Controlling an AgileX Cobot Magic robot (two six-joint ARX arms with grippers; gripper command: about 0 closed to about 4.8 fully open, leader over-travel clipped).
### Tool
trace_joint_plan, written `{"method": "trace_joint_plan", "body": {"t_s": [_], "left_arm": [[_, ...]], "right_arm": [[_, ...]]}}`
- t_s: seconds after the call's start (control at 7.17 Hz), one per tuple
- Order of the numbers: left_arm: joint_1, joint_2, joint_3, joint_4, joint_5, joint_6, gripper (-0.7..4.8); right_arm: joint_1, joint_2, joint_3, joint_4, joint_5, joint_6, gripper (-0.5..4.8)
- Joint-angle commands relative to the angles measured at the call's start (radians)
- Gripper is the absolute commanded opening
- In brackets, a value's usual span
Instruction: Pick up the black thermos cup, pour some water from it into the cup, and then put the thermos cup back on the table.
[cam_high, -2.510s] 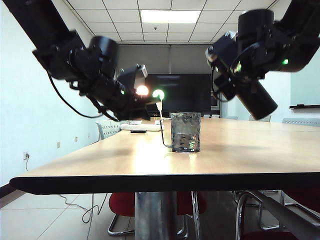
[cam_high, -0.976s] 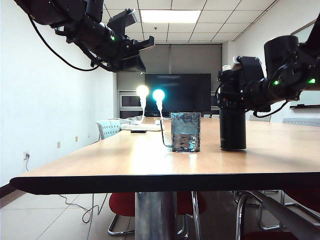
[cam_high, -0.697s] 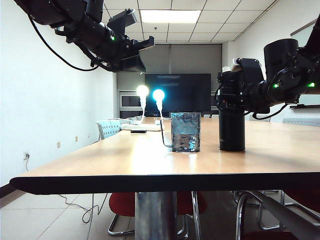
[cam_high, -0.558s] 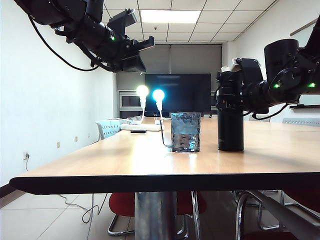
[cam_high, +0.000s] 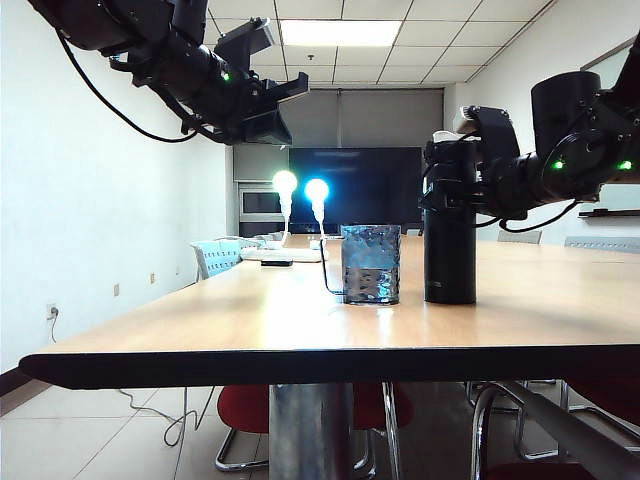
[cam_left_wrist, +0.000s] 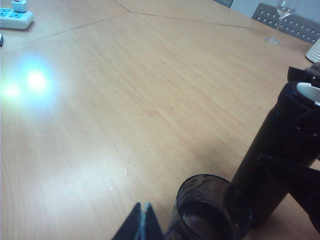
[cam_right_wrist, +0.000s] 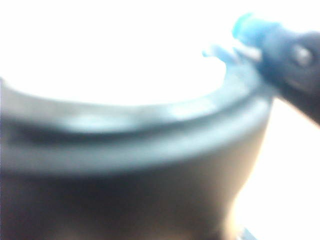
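The black thermos cup (cam_high: 450, 225) is standing upright on the table (cam_high: 300, 330), just beside the cup (cam_high: 371, 264), at about 3 o'clock from it in the exterior view. Small gap between the two, not touching. The glass cup has a thin dark cable showing at 9 o'clock.

The right gripper (cam_high: 462, 165) sits around the thermos's upper part, coming in from 3 o'clock. Its wrist camera is basically just a blurry close-up of the flask top (cam_right_wrist: 135, 150), so I can't tell if the jaws are clamping it or have let go.

The left gripper (cam_high: 268, 105) hangs high up at roughly 11 o'clock from the cup, well apart from everything, jaws shut with nothing in them. Its wrist view looks down on the cup (cam_left_wrist: 207, 210) and thermos (cam_left_wrist: 280, 150).
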Motion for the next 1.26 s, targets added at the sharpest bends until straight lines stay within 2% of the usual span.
{"method": "trace_joint_plan", "body": {"t_s": [0.14,0.7,0.84,1.12,1.26], "left_arm": [[-0.002,-0.011,0.002,0.013,0.005,0.000,-0.06],[-0.002,-0.032,0.002,0.013,0.005,-0.019,-0.06],[-0.002,-0.094,0.002,0.016,-0.006,-0.015,-0.06],[-0.002,-0.211,0.002,-0.078,-0.005,-0.014,-0.06],[-0.002,-0.316,0.002,-0.191,-0.005,0.040,-0.06]], "right_arm": [[-0.017,-0.058,0.003,-0.119,-0.050,0.000,4.24],[-0.017,-0.153,0.003,-0.307,-0.140,0.000,4.33],[-0.018,-0.236,0.003,-0.471,-0.136,-0.008,4.79],[-0.018,-0.303,0.005,-0.708,-0.128,-0.007,4.79],[-0.018,-0.406,0.005,-0.846,-0.115,-0.007,4.32]]}}
